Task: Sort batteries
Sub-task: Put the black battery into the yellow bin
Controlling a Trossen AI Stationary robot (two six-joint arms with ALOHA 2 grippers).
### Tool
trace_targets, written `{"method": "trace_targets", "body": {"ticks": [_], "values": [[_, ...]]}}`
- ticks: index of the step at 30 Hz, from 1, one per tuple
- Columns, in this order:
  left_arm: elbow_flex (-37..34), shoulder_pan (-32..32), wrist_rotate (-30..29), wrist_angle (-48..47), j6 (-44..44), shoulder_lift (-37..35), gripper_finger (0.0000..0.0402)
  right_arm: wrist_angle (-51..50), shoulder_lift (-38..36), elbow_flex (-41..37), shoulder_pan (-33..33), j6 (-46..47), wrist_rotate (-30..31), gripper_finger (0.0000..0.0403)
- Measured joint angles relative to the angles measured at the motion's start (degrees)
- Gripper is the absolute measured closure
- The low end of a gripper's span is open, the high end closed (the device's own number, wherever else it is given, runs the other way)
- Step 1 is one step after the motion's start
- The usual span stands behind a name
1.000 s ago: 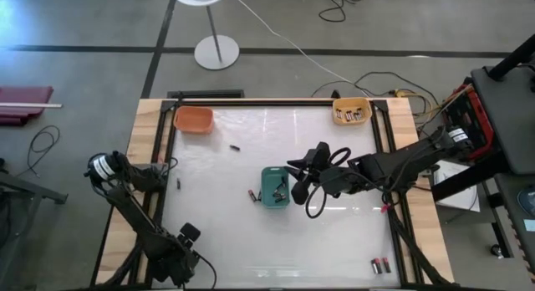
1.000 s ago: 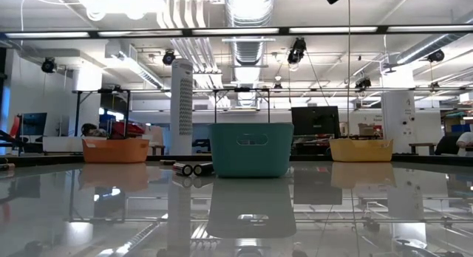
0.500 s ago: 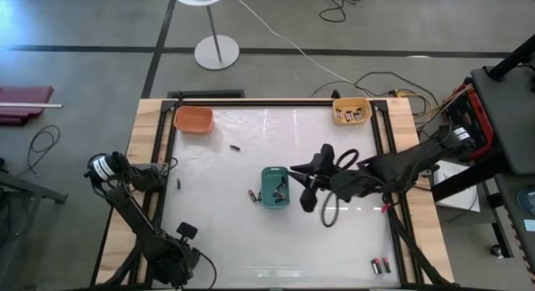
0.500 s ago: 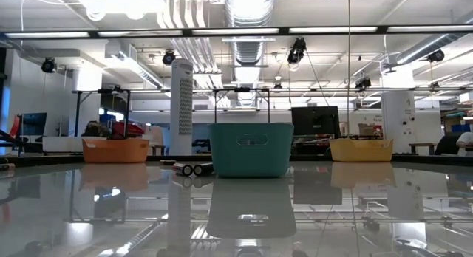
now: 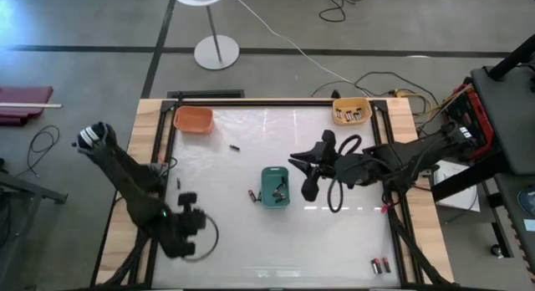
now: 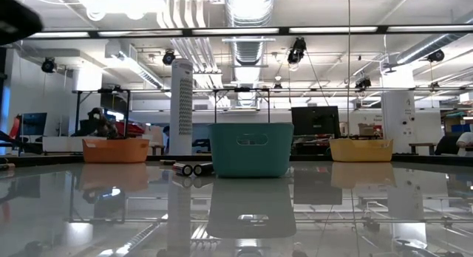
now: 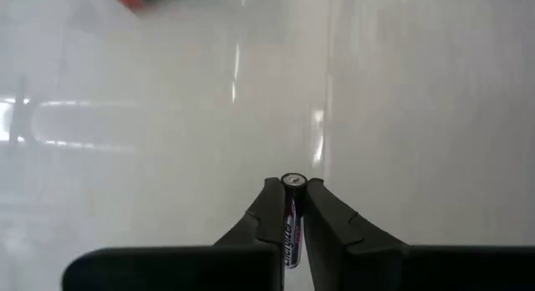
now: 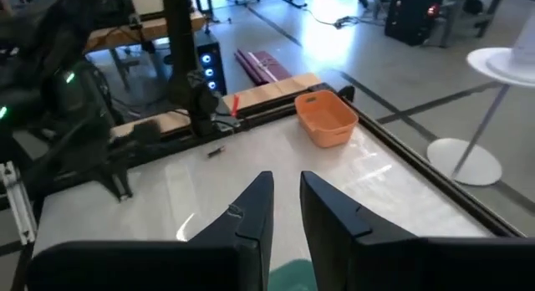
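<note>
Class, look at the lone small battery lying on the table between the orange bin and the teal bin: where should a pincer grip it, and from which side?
Grip the lone battery across its middle, coming straight down from above. It lies flat on the table with nothing beside it, so fingers could close on its long rounded sides.

a lab (open, industrial): exposed ceiling ducts (image 6: 247, 9), workbenches (image 6: 74, 142), monitors (image 6: 315, 120).

overhead, table-level, two close wrist cameras
</note>
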Motion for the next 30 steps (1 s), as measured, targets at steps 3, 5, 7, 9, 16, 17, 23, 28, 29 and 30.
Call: {"method": "trace_targets", "body": {"ticks": [3,5,7,9,16,17,23,28,29,30], "values": [[-0.7,5.0,-4.1,0.9,1.3,-6.3,0.0397,-0.2,1.3,-0.1,-1.2,-1.0,-4.3,0.0342],[-0.9,8.6,-8.4,3.3,2.8,-10.8,0.0397,-0.1,2.5,-0.3,-2.1,-1.1,-8.2,0.0334],[-1.2,12.4,-12.5,7.0,5.0,-14.8,0.0397,0.2,3.9,-0.8,-3.0,-1.3,-11.3,0.0324],[-1.3,16.0,-15.0,13.6,8.1,-18.5,0.0397,1.7,5.9,-1.4,-3.4,-1.9,-12.9,0.0314],[-1.5,26.2,-14.8,38.4,22.8,-24.5,0.0397,17.6,14.8,-1.9,-5.3,-3.2,-20.9,0.0276],[-1.5,27.0,-13.8,41.1,24.5,-24.6,0.0397,19.8,16.1,-1.9,-5.7,-3.3,-21.6,0.0271],[-1.5,28.0,-11.9,48.1,28.4,-23.9,0.0397,32.2,18.9,-1.4,-7.4,-3.2,-24.4,0.0249],[-1.5,27.9,-10.7,53.3,28.9,-22.2,0.0397,33.0,18.5,1.2,-8.1,-6.4,-25.1,0.0236],[-1.5,27.9,-10.5,54.9,29.6,-21.8,0.0397,33.0,18.4,1.8,-8.3,-6.7,-25.1,0.0234],[-1.5,27.9,-10.5,56.3,30.6,-21.3,0.0397,33.3,18.3,2.6,-8.4,-7.2,-25.1,0.0233]]}}
